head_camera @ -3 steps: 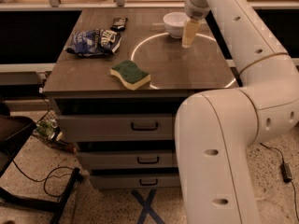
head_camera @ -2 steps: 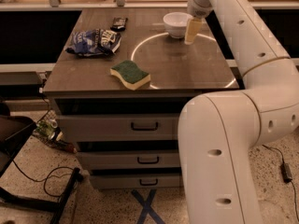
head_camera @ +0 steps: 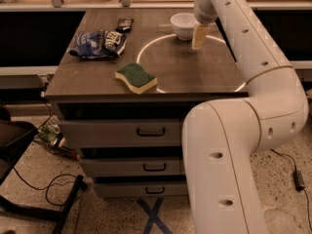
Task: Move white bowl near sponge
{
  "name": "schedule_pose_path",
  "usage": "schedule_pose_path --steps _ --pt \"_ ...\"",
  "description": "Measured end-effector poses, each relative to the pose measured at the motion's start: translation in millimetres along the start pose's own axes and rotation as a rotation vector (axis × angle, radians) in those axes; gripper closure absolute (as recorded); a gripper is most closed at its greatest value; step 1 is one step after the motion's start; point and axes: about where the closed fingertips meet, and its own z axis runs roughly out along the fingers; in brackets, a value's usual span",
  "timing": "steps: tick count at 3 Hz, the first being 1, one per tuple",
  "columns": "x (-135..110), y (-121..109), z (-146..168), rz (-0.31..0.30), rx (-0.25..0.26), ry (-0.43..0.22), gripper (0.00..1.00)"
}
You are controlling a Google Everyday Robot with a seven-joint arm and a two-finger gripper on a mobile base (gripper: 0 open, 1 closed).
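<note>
Your gripper (head_camera: 200, 36): about where it was a second ago, grip cannot be told | white bowl (head_camera: 183, 24): just beside it, camera-left, unmoved | sponge (head_camera: 136, 77): well apart, toward the table's front edge

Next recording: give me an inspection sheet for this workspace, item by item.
Surface: dark tabletop with a white ring marking.
Job's things: white bowl toward the far edge; sponge near the front edge, well apart.
Clutter: blue snack bag; small dark packet.
Grippers: end effector beside the bowl, picture-right; contact unclear.
Cables: black cable on floor, picture left; cable with adapter picture right.
Surroundings: drawers below; blue tape cross on floor.
</note>
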Motion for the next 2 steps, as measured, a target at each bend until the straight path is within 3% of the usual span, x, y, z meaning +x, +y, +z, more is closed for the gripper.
schedule_pose_path --steps 1,2 --pt "-5.0 0.7 6.9 -0.04 0.0 -0.012 0.16" --pt "-11.4 -2.1 10.9 -0.08 0.012 -0.029 0.41"
